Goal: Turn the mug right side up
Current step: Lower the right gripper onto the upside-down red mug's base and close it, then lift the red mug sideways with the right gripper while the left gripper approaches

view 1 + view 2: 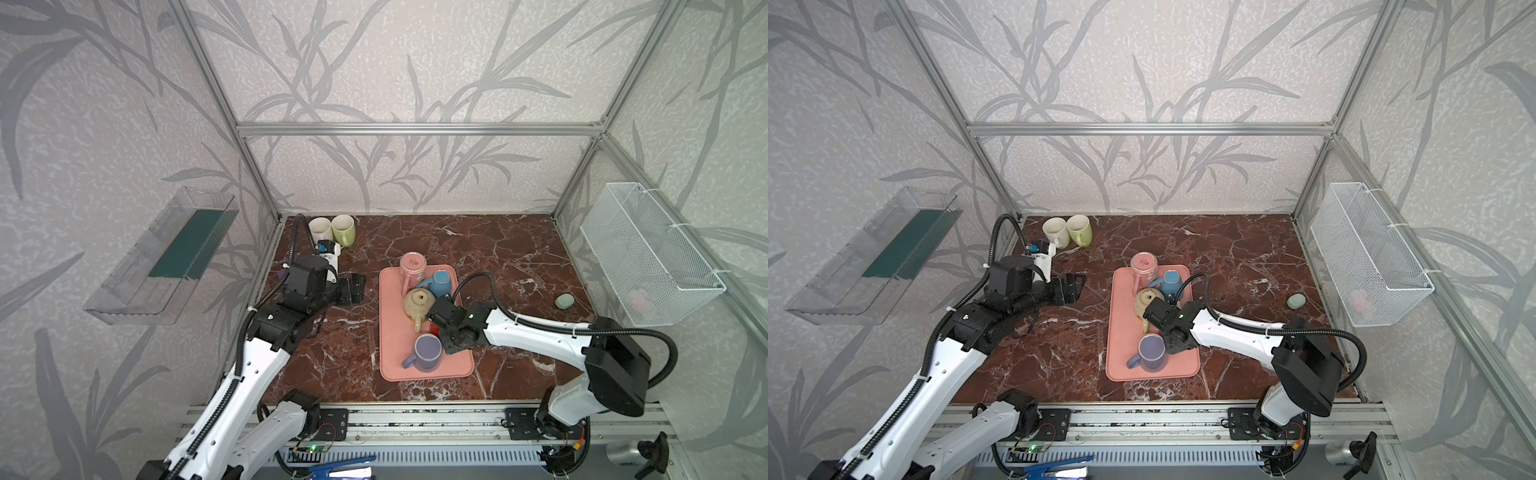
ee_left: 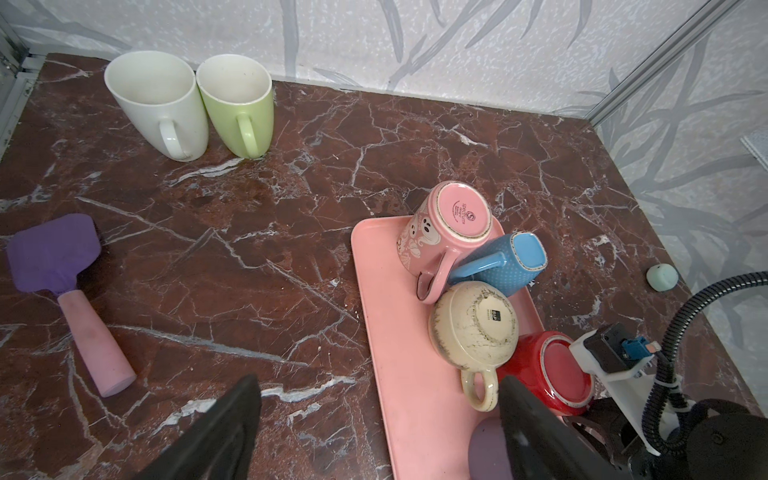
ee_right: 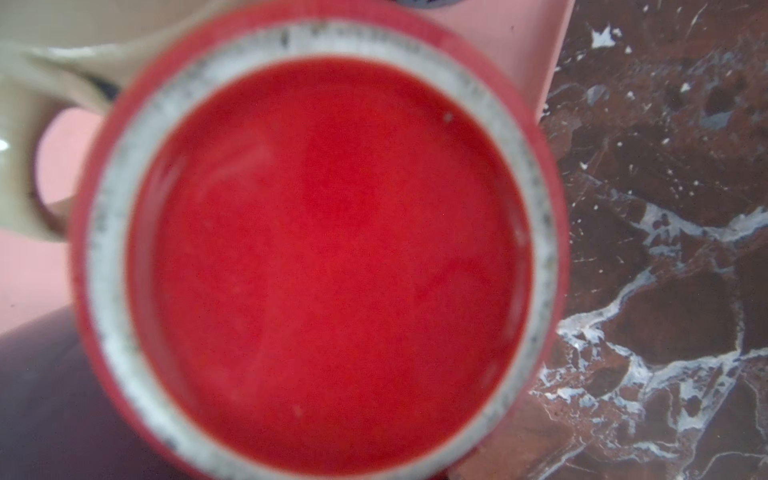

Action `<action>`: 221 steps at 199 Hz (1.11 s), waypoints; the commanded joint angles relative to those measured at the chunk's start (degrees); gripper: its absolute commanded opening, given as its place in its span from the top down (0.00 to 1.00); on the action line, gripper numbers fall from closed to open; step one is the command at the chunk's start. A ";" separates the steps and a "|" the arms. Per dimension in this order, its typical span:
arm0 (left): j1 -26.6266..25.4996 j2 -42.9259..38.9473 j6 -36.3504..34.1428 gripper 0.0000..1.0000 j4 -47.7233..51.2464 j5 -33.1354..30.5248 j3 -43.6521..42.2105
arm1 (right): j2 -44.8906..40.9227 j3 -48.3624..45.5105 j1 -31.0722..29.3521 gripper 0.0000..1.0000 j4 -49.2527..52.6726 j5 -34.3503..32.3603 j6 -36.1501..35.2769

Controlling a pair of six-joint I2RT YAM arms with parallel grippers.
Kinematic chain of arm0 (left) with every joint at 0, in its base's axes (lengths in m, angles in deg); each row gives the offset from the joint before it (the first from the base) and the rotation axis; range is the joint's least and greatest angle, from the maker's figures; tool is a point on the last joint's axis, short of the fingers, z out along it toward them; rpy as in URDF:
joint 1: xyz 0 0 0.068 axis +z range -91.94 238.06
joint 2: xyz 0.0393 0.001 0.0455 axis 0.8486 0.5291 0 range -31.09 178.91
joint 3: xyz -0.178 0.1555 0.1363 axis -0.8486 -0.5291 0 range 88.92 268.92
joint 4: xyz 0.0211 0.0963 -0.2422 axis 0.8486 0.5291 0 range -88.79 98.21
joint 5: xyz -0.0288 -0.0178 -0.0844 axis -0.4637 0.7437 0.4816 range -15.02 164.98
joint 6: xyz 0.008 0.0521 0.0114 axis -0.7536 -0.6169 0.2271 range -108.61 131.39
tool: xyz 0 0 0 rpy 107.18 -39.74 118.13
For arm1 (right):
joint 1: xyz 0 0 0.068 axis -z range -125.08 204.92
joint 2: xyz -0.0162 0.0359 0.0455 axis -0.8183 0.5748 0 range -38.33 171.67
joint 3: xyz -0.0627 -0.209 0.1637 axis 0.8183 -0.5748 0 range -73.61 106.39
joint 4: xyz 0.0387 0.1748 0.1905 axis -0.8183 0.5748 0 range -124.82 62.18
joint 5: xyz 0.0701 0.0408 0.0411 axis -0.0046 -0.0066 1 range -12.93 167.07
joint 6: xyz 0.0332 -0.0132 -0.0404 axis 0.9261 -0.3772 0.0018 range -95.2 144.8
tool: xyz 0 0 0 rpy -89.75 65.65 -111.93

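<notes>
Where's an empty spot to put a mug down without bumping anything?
The widest bare marble tabletop lies along the back wall, right of the light green mug. Another patch sits between the pink rectangular tray and the purple-headed spatula. The tray's far half is crowded with overturned mugs; its left side, beside the cream and purple mugs, is bare.

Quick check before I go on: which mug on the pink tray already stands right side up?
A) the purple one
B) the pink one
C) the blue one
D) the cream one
A: the purple mug shows its open mouth facing up in both top views, while the pink mug, the cream mug and the blue mug all show their bases in the left wrist view.
</notes>
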 commanded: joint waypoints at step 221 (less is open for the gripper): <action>-0.34 -0.97 17.39 0.16 -25.24 21.78 -11.90 | -36.83 -12.61 21.59 1.00 -22.85 38.15 -8.09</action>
